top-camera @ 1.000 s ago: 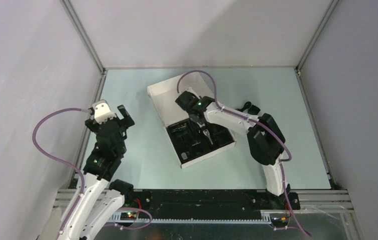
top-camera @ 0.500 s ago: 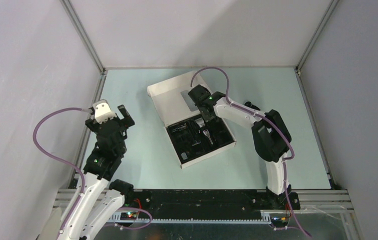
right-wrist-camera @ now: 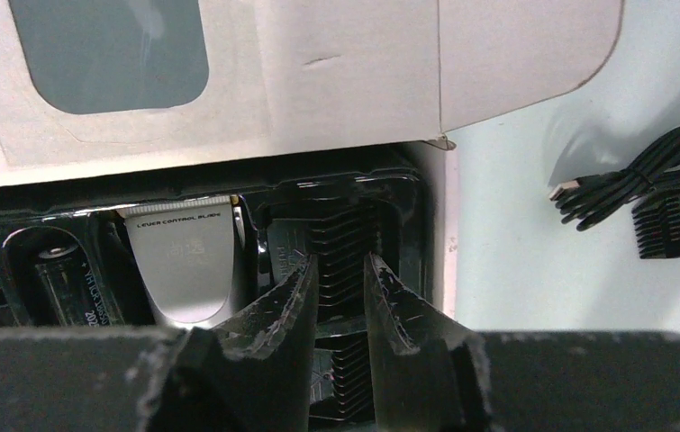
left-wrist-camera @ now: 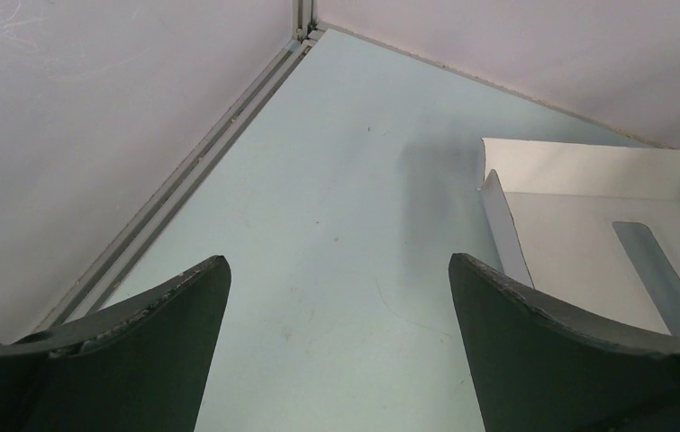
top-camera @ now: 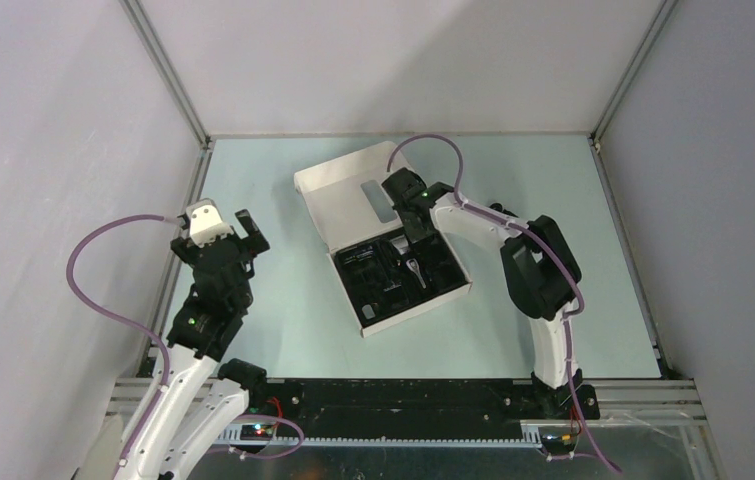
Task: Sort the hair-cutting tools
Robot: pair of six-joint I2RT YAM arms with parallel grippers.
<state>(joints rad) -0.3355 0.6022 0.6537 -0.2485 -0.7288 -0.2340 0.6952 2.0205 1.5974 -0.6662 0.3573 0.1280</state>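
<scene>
The white box point(top-camera: 338, 195) lies open mid-table with its black tray point(top-camera: 373, 290). The silver-and-black clipper point(right-wrist-camera: 183, 261) lies in the tray, and it also shows in the top view point(top-camera: 410, 268). Black comb attachments point(right-wrist-camera: 347, 236) sit in the tray slot to its right. My right gripper point(right-wrist-camera: 338, 265) hovers over that slot at the tray's far end point(top-camera: 420, 238), jaws a narrow gap apart with nothing between them. Another black attachment point(right-wrist-camera: 678, 225) lies on the table right of the box. My left gripper point(left-wrist-camera: 336, 270) is wide open and empty at the left point(top-camera: 221, 225).
A coiled black USB cable point(right-wrist-camera: 629, 180) lies next to the loose attachment, right of the box point(top-camera: 498, 212). The box lid with its window point(right-wrist-camera: 106, 54) stands behind the tray. The enclosure walls and metal rails border the table; the left rail point(left-wrist-camera: 183, 171) runs near my left gripper.
My right gripper has lowered toward the tray's far right end. The left arm has not moved.
</scene>
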